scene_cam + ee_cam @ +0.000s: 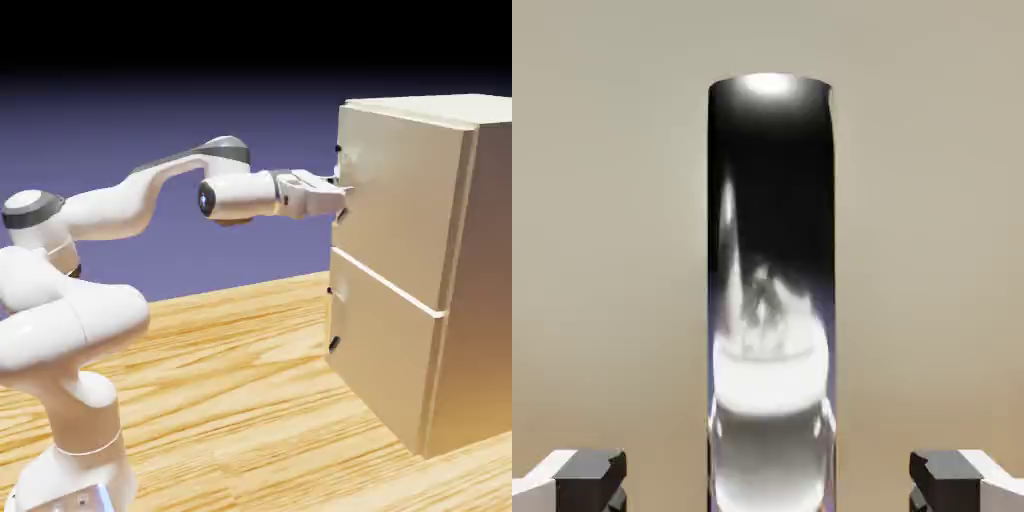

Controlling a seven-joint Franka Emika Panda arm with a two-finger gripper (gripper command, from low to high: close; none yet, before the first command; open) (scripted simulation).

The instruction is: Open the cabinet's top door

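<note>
So in the exterior view, the cabinet is standing on the wooden counter, over on the exterior view's right. The counter's far edge runs in behind it, but its corners don't show, so I can't place it any better than that. The top door is the upper panel, and it looks shut, sitting pretty much flush above the bottom door. The arm reaches across with the tool right at the top door's left-hand edge, where the handle is. From this side I honestly can't tell if anything is touching.

Hand view is way more useful. The dark, shiny handle runs up the middle, with the flat door face behind it. The two fingertips are wide apart, one off to each side, with a visible gap between each one and the handle. So it's lined up around the handle but not clamped on it.

My read: this is the grab step, and the actual opening comes after. Next move is to bring the fingers together squarely on the handle without drifting sideways. Once that's solid, I'd pull back gently and follow the door's swing, because a dead straight yank could slip off.
</note>
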